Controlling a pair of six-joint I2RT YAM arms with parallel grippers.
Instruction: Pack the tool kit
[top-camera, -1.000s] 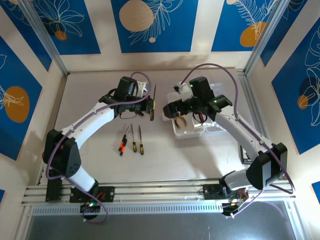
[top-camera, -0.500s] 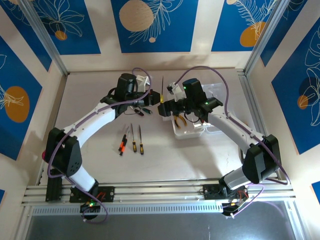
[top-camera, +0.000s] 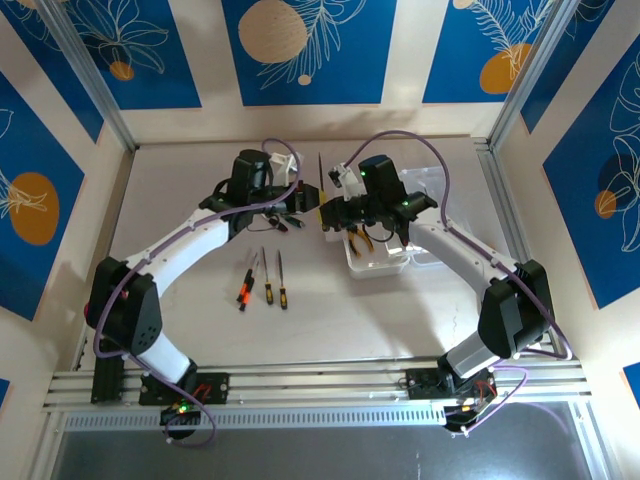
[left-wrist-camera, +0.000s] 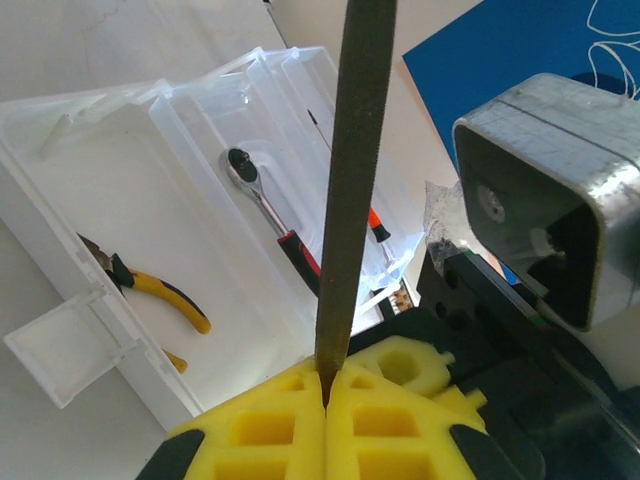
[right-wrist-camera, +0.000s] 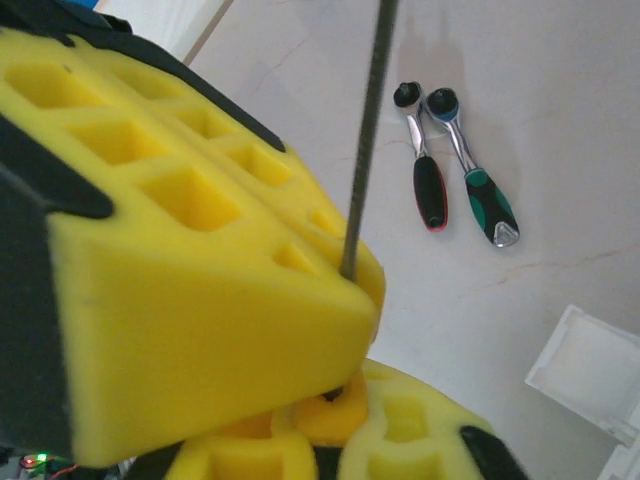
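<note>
Top view: fixed, high, behind the arm bases at frame bottom, looking down on the whole table. Left wrist: very near, facing past its pads to the case, upper left. Right wrist: equally near, facing the tabletop. All three share the file.

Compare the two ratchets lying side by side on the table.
The black-and-red ratchet has a slimmer handle than the green-handled ratchet. The black-and-red ratchet's head looks smaller and dark, while the green-handled ratchet's head is ringed in blue. Both lie flat on the table, with their heads close together and their handles splayed apart.
</note>
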